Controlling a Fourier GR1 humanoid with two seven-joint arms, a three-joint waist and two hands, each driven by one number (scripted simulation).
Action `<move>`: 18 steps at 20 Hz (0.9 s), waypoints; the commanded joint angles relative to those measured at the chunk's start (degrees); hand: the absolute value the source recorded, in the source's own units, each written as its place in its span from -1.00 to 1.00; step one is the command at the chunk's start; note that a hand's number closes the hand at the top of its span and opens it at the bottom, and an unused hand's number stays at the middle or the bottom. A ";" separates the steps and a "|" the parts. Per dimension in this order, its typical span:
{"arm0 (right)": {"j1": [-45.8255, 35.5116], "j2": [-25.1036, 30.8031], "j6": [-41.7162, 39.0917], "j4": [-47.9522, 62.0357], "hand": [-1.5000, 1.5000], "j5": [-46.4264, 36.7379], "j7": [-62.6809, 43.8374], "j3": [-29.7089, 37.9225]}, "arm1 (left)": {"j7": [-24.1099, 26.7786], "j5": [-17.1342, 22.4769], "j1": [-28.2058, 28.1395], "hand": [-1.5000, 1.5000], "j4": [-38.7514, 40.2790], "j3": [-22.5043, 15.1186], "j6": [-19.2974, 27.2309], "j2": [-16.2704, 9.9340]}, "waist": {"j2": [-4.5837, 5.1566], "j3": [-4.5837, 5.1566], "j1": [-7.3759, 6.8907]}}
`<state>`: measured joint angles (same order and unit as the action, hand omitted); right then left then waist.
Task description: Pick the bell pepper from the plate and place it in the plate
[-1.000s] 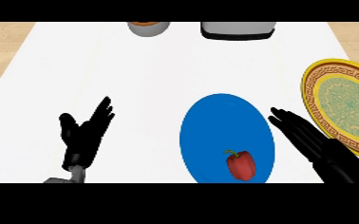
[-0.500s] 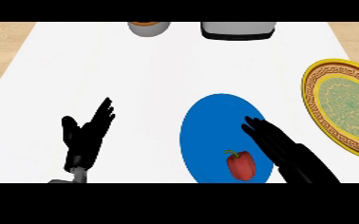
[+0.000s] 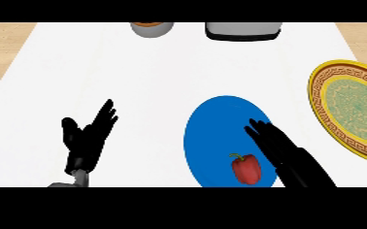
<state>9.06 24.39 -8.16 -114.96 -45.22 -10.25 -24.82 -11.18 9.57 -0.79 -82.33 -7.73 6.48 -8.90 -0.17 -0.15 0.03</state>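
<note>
Bell pepper (image 3: 246, 169) is seen lying on the blue plate (image 3: 208, 131), near its lower edge. Right hand (image 3: 276, 143) is held over the plate just beside the pepper, fingers straight and together, nothing pinched: likely staged for the grasp. Patterned plate (image 3: 320, 89), the probable target, is set well right. Left hand (image 3: 87, 138) is rested spread at lower left.

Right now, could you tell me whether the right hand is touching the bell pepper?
Apart. The head view shows blue plate between the bell pepper and the right hand, whose straight fingers lie beside it.
</note>
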 commanded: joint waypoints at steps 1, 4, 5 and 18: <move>0.31 -2.86 1.70 3.42 -1.00 -5.08 0.36 -1.07 | -3.80 0.22 0.44 0.00 -1.47 0.61 -1.15 0.00 | 0.13 0.15 0.02; 1.45 -4.52 1.46 3.64 -1.00 -8.01 -0.16 -3.73 | -2.03 -0.29 -1.55 0.00 -1.98 1.48 -1.99 -0.43 | 0.12 0.15 -0.01; -3.19 -5.65 2.25 10.13 -1.00 -5.26 2.72 0.74 | -0.38 -0.75 -1.61 0.00 -0.64 1.75 -2.04 -0.09 | 0.17 0.14 -0.15; -4.80 -7.67 2.58 16.21 1.00 -16.31 6.34 -4.43 | -1.10 -2.40 1.27 0.00 1.86 3.23 -2.82 1.69 | 0.15 0.15 0.01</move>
<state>4.33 18.25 -6.74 -99.73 -57.54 -4.29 -27.66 -11.37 7.30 -0.49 -81.86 -5.43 4.32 -7.37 -0.22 -0.18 -0.08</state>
